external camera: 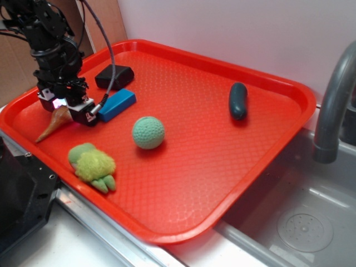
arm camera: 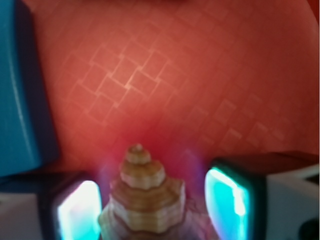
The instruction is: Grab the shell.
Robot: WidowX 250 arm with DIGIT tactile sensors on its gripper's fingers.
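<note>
Wrist view shows the shell low in the centre of the frame, its stepped, knobbly wide end sitting between the two fingers of the claw, with a gap on each side, so the claw is spread and not yet gripping anything. From the exterior view the claw is down at the left side of the red tray, right over the wide end of the shell, whose long point runs toward the lower left, near the tray's rim. As I judge it, the approach and lining-up are done; what is left is to close on the shell and lift it. Whether the fingertips already touch the tray floor cannot be told. Closest neighbour is the blue block, just to the right of the claw and filling the left edge of the wrist picture; it looks near enough to be nudged if the claw shifts. Behind it lies a black block. The green ball sits toward the middle of the tray, the fuzzy yellow-green plush toy lower left, and a dark green cucumber-like piece upper right, all apart from the shell. A grey faucet stands over a sink at the right edge, out of the way
</note>
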